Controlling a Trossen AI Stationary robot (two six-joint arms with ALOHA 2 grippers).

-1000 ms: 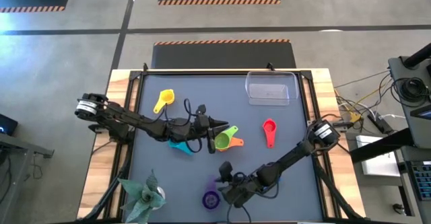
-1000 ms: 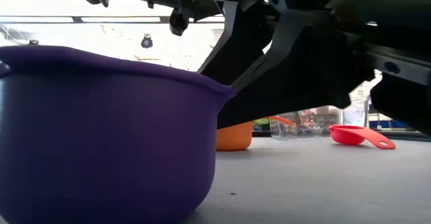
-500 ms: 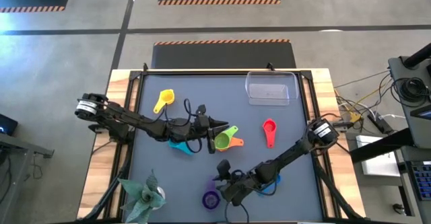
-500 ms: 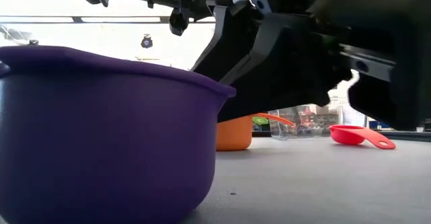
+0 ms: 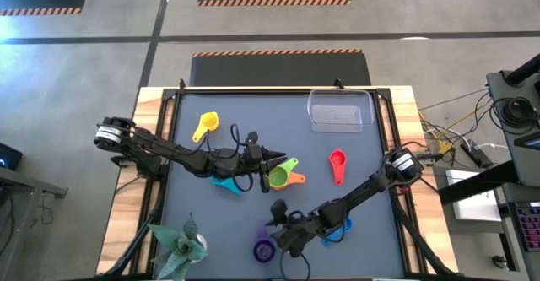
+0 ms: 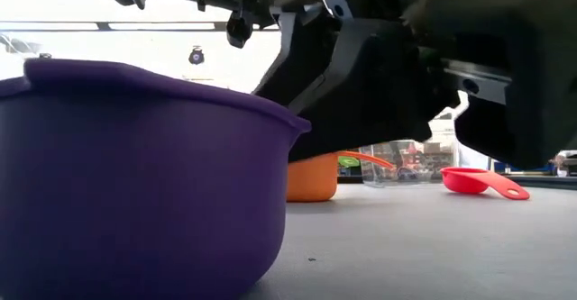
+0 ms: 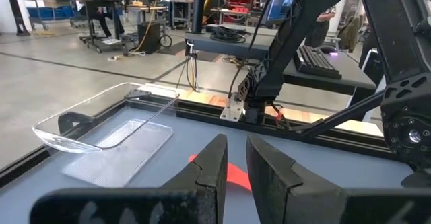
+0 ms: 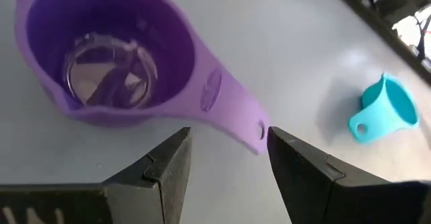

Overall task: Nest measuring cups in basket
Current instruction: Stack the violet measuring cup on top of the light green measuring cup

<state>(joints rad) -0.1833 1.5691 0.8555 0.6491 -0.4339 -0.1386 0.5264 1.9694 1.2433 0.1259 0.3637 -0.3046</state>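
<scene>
The purple measuring cup (image 5: 264,249) stands upright near the table's front edge. My right gripper (image 8: 225,157) is open, and its fingers stand on either side of the free end of the cup's handle (image 8: 252,126) without touching it. My left gripper (image 5: 277,156) hovers level at mid-table, shut and holding nothing, next to the green cup (image 5: 281,175) and the orange cup (image 5: 296,179). A teal cup (image 5: 224,182) lies under the left arm. The yellow cup (image 5: 205,126), the red cup (image 5: 337,164) and the blue cup (image 5: 339,229) lie apart. The clear basket (image 5: 340,110) stands at the far right.
A green plant ornament (image 5: 179,245) stands at the near left corner. Black rails (image 5: 165,146) frame the grey mat. Bare mat lies between the red cup and the basket.
My right gripper has edged slightly toward the purple cup and stays open. The blue cup now shows beside the right arm.
</scene>
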